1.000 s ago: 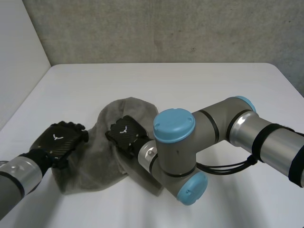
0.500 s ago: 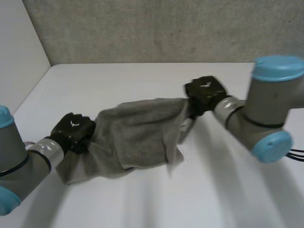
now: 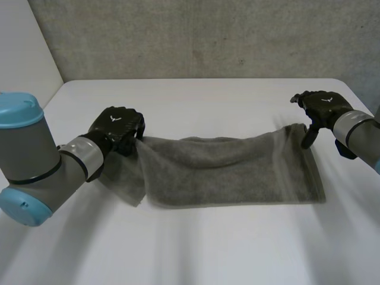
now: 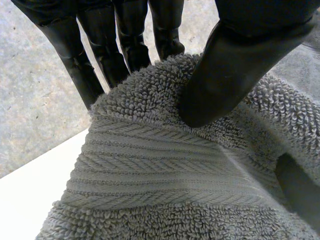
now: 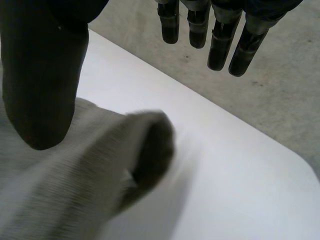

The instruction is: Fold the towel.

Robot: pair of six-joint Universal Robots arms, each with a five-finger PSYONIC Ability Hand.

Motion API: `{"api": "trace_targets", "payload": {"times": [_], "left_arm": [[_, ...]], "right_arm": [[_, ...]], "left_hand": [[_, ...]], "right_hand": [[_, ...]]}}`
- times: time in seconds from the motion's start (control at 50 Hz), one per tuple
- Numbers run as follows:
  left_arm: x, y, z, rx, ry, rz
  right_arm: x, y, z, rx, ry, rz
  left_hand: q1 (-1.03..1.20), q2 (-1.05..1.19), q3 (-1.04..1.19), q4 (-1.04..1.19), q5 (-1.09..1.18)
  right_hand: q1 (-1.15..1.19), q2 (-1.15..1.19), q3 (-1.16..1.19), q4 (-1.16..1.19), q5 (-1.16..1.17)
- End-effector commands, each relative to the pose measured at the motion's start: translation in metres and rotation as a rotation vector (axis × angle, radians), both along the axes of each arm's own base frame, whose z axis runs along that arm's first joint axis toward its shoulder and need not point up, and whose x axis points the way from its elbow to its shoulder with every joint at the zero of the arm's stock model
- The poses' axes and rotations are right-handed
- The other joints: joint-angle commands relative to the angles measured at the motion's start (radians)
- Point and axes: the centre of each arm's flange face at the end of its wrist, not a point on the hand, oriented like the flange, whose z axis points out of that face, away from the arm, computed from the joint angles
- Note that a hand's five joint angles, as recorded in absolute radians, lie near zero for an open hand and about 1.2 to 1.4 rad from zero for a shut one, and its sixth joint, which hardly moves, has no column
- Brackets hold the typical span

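Fingers (image 4: 127,35) of the black left hand (image 3: 119,126) are closed on one end of the grey terry towel (image 3: 231,172). In the left wrist view they stand straight behind the looped cloth. The thumb (image 4: 235,65) presses the cloth against them from the front, so the towel is pinched between thumb and fingers. Just below the thumb tip runs the towel's woven ribbed border. In the head view this hand has its back turned up, and the end of the towel hangs down from under the fingers. The left arm (image 3: 35,160), grey with a light-blue cap, is bent low over the white table (image 3: 208,98).

The black right hand (image 3: 320,107) is open. In the right wrist view its fingers (image 5: 219,47) are straight, side by side and well apart from the thumb (image 5: 42,75), and they touch nothing. The other upper corner of the towel is just beside the thumb tip; whether it touches the thumb I cannot tell. In the head view the thumb points down toward that corner, and the right arm (image 3: 359,133) comes in from the side.

The towel is stretched long between the two hands, above the middle of the table. Its upper edge sags a little between them. Whether its lower edge rests on the table I cannot tell.
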Motion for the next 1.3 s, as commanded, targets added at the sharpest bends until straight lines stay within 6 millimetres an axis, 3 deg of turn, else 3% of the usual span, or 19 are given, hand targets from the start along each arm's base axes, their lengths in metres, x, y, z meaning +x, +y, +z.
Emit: {"api": "trace_targets", "payload": {"times": [0.02, 0.06, 0.08, 0.12, 0.18, 0.22, 0.3, 0.38, 0.52, 0.78, 0.88, 0.94, 1.1, 1.3], "left_arm": [[-0.001, -0.008, -0.001, 0.01, 0.0, 0.003], [-0.002, -0.016, 0.0, 0.001, 0.005, 0.006], [-0.002, -0.016, 0.0, 0.001, 0.005, 0.006], [-0.003, -0.027, -0.002, -0.01, 0.008, 0.012], [-0.004, -0.033, -0.003, -0.016, 0.01, 0.017], [-0.006, -0.047, -0.006, -0.027, 0.013, 0.023], [-0.009, -0.062, -0.013, -0.036, 0.015, 0.031], [-0.008, -0.081, -0.024, -0.02, -0.001, 0.078], [-0.005, -0.084, -0.028, 0.025, -0.019, 0.104], [0.019, -0.052, -0.015, 0.118, -0.046, 0.111], [0.027, -0.021, -0.003, 0.149, -0.028, 0.05], [0.027, -0.012, -0.002, 0.16, -0.022, 0.024], [0.022, 0.041, -0.008, 0.21, -0.001, -0.115], [0.004, 0.055, -0.027, 0.115, 0.006, -0.18]], "right_arm": [[0.01, 0.045, 0.022, 0.009, -0.033, 0.06], [0.03, 0.076, 0.026, 0.015, -0.05, 0.175], [0.03, 0.076, 0.026, 0.015, -0.05, 0.175], [0.046, 0.105, 0.024, 0.043, -0.058, 0.277], [0.052, 0.118, 0.019, 0.063, -0.053, 0.313], [0.061, 0.138, 0.007, 0.112, -0.041, 0.364], [0.064, 0.151, -0.003, 0.149, -0.032, 0.389], [0.069, 0.164, -0.02, 0.199, -0.021, 0.42], [0.07, 0.164, -0.04, 0.222, -0.013, 0.417], [0.07, 0.151, -0.067, 0.214, -0.018, 0.401], [0.072, 0.146, -0.071, 0.217, -0.017, 0.398], [0.072, 0.146, -0.072, 0.218, -0.018, 0.397], [0.072, 0.145, -0.068, 0.214, -0.029, 0.391], [0.071, 0.148, -0.068, 0.22, -0.029, 0.391]], "left_hand": [[0.018, -0.008, 0.011, -0.016, 0.003], [-0.012, -0.037, -0.018, -0.045, -0.026], [-0.012, -0.037, -0.018, -0.045, -0.026], [-0.024, -0.049, -0.03, -0.057, -0.038], [-0.035, -0.061, -0.042, -0.069, -0.05], [-0.053, -0.078, -0.059, -0.086, -0.067], [-0.094, -0.12, -0.101, -0.128, -0.108], [-0.313, -0.339, -0.32, -0.347, -0.327], [-0.523, -0.548, -0.529, -0.556, -0.537], [-0.746, -0.771, -0.752, -0.779, -0.76], [-0.758, -0.783, -0.764, -0.791, -0.772], [-0.758, -0.783, -0.764, -0.791, -0.772], [-0.752, -0.777, -0.758, -0.785, -0.766], [-0.743, -0.768, -0.749, -0.776, -0.757]], "right_hand": [[-0.058, -0.054, -0.06, -0.067, -0.051], [-0.058, -0.054, -0.06, -0.067, -0.051], [-0.058, -0.054, -0.06, -0.067, -0.051], [-0.058, -0.054, -0.06, -0.067, -0.051], [-0.058, -0.054, -0.06, -0.067, -0.051], [-0.058, -0.054, -0.06, -0.067, -0.051], [-0.058, -0.054, -0.06, -0.067, -0.051], [-0.058, -0.054, -0.06, -0.067, -0.051], [-0.045, -0.041, -0.047, -0.053, -0.038], [0.084, 0.088, 0.082, 0.076, 0.091], [0.143, 0.147, 0.14, 0.134, 0.15], [0.166, 0.17, 0.164, 0.158, 0.173], [0.169, 0.173, 0.167, 0.161, 0.176], [0.169, 0.173, 0.167, 0.161, 0.176]]}}
